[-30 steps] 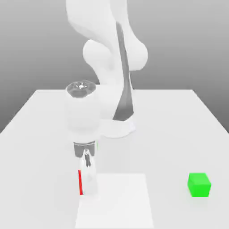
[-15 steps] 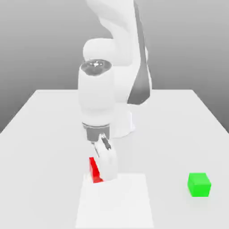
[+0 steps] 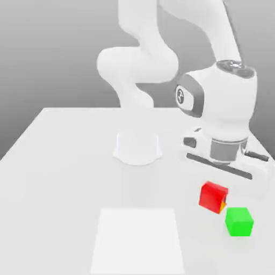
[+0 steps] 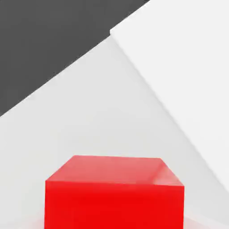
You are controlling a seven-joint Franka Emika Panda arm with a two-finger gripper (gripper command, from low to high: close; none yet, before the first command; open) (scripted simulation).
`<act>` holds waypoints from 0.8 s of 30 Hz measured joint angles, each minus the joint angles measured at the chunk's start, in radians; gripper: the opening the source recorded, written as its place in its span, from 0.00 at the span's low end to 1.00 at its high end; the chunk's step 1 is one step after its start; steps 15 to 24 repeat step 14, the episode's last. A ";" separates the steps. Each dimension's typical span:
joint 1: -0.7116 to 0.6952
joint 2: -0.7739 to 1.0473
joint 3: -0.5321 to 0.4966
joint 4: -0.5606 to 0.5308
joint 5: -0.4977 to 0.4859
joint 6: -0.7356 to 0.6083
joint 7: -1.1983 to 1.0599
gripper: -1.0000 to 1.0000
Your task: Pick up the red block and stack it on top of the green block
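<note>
The red block (image 3: 211, 196) is a small bright red cube hanging tilted just above the table, under my hand. My gripper (image 3: 215, 192) is shut on it. The green block (image 3: 239, 221) is a same-sized bright green cube resting on the table, just towards the exterior view's right of the red block and nearer the front edge. The two cubes are close but apart. In the hand view the red block (image 4: 114, 194) looms close, with the white table behind it.
The arm's round white base (image 3: 137, 150) stands mid-table. A paler square patch (image 3: 138, 241) lies on the white table (image 3: 64, 161) near the front. The table's right edge runs well clear of the green block. In the hand view a table edge (image 4: 58, 76) meets dark background.
My arm has swung from the exterior view's left to its right, carrying the red block off the table near the pale patch to a spot beside the green block.
</note>
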 joint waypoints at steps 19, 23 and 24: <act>0.142 0.204 -0.086 0.045 -0.251 0.130 0.160 1.00; 0.142 0.204 -0.086 0.045 -0.251 0.130 0.160 1.00; 0.142 0.204 -0.086 0.045 -0.251 0.130 0.160 1.00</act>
